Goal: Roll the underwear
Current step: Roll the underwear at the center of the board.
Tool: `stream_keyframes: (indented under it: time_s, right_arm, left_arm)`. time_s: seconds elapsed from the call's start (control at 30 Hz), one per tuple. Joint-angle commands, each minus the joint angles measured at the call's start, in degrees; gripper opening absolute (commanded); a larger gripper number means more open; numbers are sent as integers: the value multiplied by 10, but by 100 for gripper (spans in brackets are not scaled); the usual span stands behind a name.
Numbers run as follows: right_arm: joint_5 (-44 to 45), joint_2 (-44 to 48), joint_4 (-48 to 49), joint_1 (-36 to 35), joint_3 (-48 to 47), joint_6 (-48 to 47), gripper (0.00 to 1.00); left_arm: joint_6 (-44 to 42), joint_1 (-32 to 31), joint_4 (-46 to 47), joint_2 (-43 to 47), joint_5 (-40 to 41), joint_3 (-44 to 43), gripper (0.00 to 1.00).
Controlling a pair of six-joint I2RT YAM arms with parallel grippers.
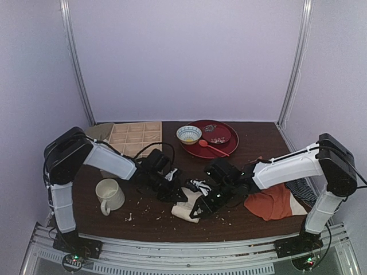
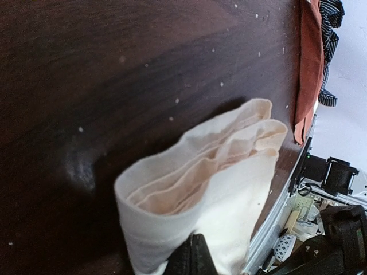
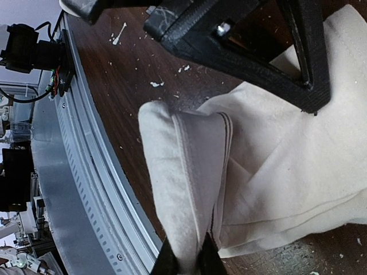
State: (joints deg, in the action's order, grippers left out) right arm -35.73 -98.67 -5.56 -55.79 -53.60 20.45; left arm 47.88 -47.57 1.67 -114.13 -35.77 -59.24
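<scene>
Top view, underwear (image 1: 184, 212): it is lying bunched on the dark counter (image 1: 252, 224), near the front edge, between the two arms.
Top view, left claw (image 1: 175, 193): it is reaching down to the upper left side of the underwear. Its grip is not showing clearly from here.
Top view, right claw (image 1: 202, 204): it is sitting at the right side of the cloth, close to the left claw.
Top view, other things: a cream mug (image 1: 109, 195) is standing left of the underwear. An orange-red garment (image 1: 272, 201) is lying to the right, beside a dark striped cloth (image 1: 305, 192).
Top view, back of counter: a red tray (image 1: 195, 150), a small bowl (image 1: 188, 134) on its left part and a wooden divided box (image 1: 135, 137) are standing there.
Left wrist view, left claw (image 2: 192, 256): it is clenched — the fingertips are meeting and pinching the near edge of the underwear (image 2: 200, 183).
Left wrist view, underwear: its folded layers are standing up from the counter (image 2: 114, 69) and opening like a pocket.
Left wrist view, far side: the orange-red garment (image 2: 309, 63) and the striped cloth (image 2: 331, 34) are showing well apart from the underwear.
Right wrist view, right claw (image 3: 186, 259): it is clenched — it is grasping a raised fold of the underwear (image 3: 287, 166).
Right wrist view, left claw (image 3: 258, 46): it is touching the upper part of the cloth.
Right wrist view, place: the fold is hanging just beside the counter's front edge.
</scene>
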Motion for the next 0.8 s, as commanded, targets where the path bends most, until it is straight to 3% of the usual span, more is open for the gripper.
stream_keyframes:
  time_s: [0.0, 0.53, 0.77]
  right_arm:
    - [-30, 17, 15, -10, 25, 40, 0]
    - [-98, -80, 156, 1, 87, 136, 0]
    - [-92, -75, 131, 10, 96, 140, 0]
  left_arm:
    - [8, 1, -55, -25, 49, 3, 0]
    - [18, 1, -56, -15, 65, 12, 0]
    - [23, 3, -56, -3, 79, 21, 0]
